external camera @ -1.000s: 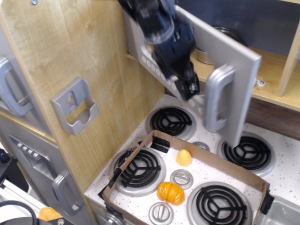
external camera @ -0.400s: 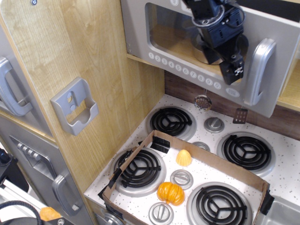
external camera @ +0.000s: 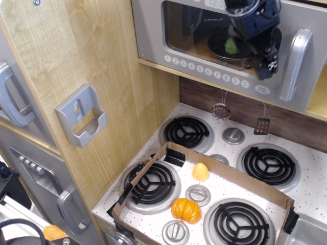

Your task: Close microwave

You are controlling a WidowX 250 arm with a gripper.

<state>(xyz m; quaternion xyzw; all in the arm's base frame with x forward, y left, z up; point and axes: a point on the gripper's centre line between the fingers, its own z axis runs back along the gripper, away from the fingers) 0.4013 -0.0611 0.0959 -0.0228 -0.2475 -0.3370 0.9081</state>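
Most of the closing travel is judged complete: the microwave (external camera: 219,48) is mounted at the top of the wooden unit, and its silver-grey door is seen nearly flush with the front of the compartment. Whether a last sliver of gap is left at the handle side cannot be told. A final push to seat the door is judged to be all that may remain.

Left of the microwave, a wooden side panel (external camera: 92,66) is fitted with a small grey bracket (external camera: 82,121), and grey doors with curved handles (external camera: 13,97) are located further left. Through the dark window, a pan with a green item (external camera: 231,46) is seen inside. The gripper (external camera: 268,64) is held against the door face between the window and the D-handle (external camera: 294,64); its jaws are too dark and blurred for their state to be read, and nothing is seen to be gripped.

Below the microwave, a speckled white stovetop (external camera: 306,189) with four black burners is found. A cardboard frame (external camera: 225,171) is laid over its front half, with two orange-yellow toy foods (external camera: 186,209) inside. Two small utensils (external camera: 221,111) are hung on the brown back panel under the microwave.
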